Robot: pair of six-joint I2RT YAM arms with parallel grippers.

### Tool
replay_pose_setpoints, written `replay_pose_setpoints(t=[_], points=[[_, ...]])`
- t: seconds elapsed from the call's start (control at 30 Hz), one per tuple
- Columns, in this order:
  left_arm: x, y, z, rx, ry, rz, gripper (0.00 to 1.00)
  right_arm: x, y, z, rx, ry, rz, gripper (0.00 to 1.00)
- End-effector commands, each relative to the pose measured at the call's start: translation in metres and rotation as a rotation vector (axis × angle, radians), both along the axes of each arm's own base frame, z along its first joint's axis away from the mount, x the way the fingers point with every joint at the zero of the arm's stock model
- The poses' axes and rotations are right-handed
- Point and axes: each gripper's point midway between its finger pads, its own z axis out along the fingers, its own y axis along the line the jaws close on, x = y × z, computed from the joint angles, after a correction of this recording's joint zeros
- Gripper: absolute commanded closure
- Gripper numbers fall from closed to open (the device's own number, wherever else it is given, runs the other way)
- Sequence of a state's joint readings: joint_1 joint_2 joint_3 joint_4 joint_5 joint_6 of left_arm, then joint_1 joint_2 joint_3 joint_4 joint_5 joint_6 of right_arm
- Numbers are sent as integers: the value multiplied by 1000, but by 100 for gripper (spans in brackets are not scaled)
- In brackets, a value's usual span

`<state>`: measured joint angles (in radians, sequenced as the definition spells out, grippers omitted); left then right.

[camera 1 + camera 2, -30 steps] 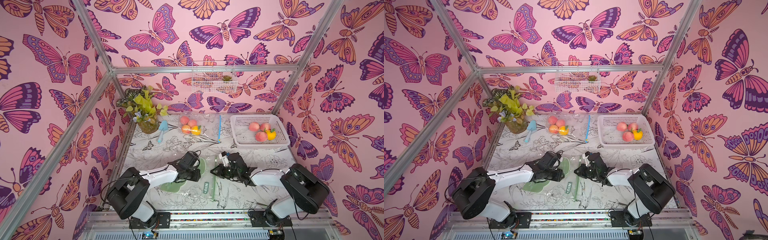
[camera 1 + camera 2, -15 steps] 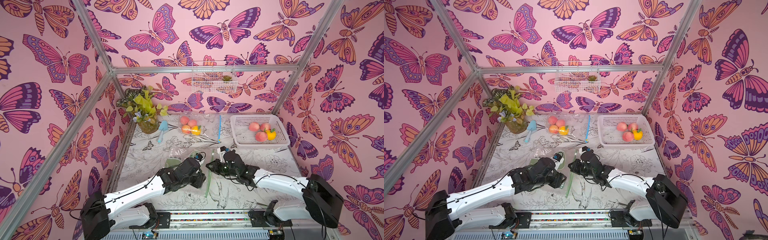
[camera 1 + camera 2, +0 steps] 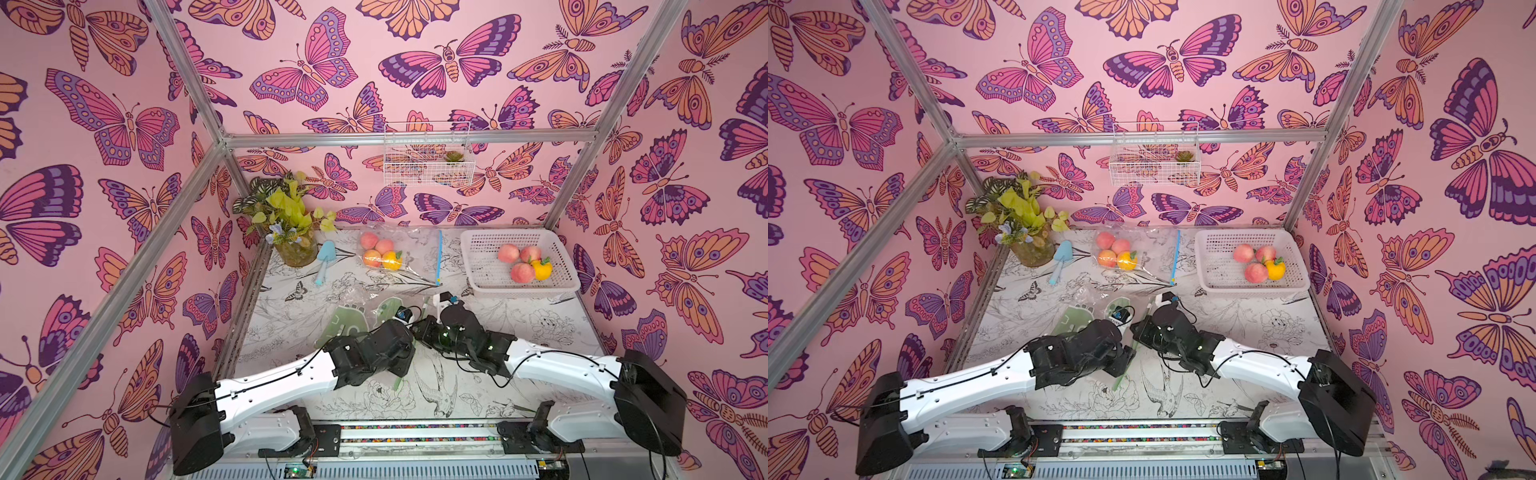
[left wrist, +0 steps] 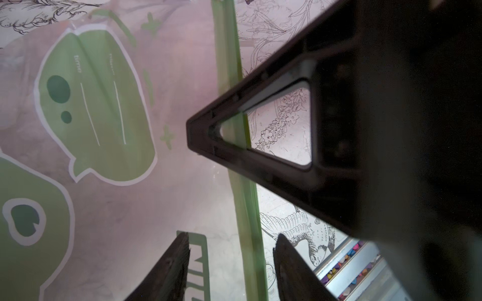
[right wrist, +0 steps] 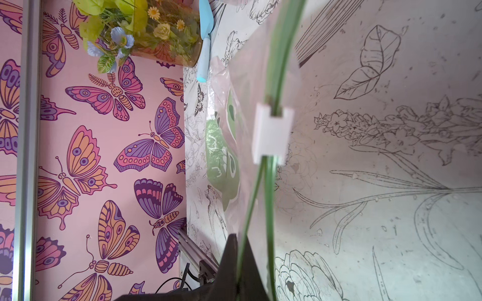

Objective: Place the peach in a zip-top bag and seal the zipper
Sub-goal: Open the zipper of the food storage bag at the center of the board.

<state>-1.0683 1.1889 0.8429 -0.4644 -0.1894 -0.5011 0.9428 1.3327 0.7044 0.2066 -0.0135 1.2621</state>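
Three peaches (image 3: 522, 273) lie in the white basket (image 3: 478, 245) beside a yellow fruit. The clear zip-top bag (image 3: 353, 316) with green prints (image 4: 96, 109) hangs mid-table between my arms. In the right wrist view my right gripper (image 5: 238, 251) is shut on one lip of its green zipper (image 5: 271, 208); the white slider (image 5: 272, 133) sits farther along. My left gripper (image 4: 232, 242) stands open, with the zipper strip (image 4: 247, 229) running between its fingers without touching them. In both top views the wrists (image 3: 1084, 349) hide the jaws.
A second sealed bag (image 3: 386, 255) with fruit and a blue zipper lies at the back. A flower vase (image 3: 293, 245) and a blue trowel (image 3: 324, 257) stand at the back left. A wire basket (image 3: 428, 166) hangs on the wall.
Both arms have stretched out and risen, lifting the bag's zipper edge off the table. The left jaws have opened wider. The right gripper stays shut on the zipper.
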Motion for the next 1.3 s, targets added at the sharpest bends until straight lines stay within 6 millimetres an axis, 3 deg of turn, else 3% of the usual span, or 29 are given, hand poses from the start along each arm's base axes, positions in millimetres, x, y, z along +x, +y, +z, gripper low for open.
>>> replay_pose_setpoints(t=[0.0, 0.2, 0.37, 0.47, 0.57, 0.93, 1.07, 1.27], points=[[8, 5, -1, 54, -43, 27, 47, 3, 2, 12, 13, -13, -24, 100], [11, 9, -8, 87, -54, 56, 55, 2, 2, 12, 5, -14, -24, 100], [12, 11, -7, 99, -76, 62, 72, 2, 1, 9, -10, -10, -28, 100], [11, 10, -6, 101, -82, 59, 75, 3, 0, 6, -25, -8, -32, 100], [11, 9, -5, 105, -91, 50, 73, 4, 0, 4, -38, -7, -34, 100], [15, 6, -3, 166, -157, 30, 54, 6, 9, 8, 12, 14, -40, 100], [17, 7, 2, 186, -200, 41, 54, 7, 9, 8, 14, 16, -52, 100], [18, 6, -8, 273, -247, 37, 58, 8, 7, 8, 12, 16, -69, 100]])
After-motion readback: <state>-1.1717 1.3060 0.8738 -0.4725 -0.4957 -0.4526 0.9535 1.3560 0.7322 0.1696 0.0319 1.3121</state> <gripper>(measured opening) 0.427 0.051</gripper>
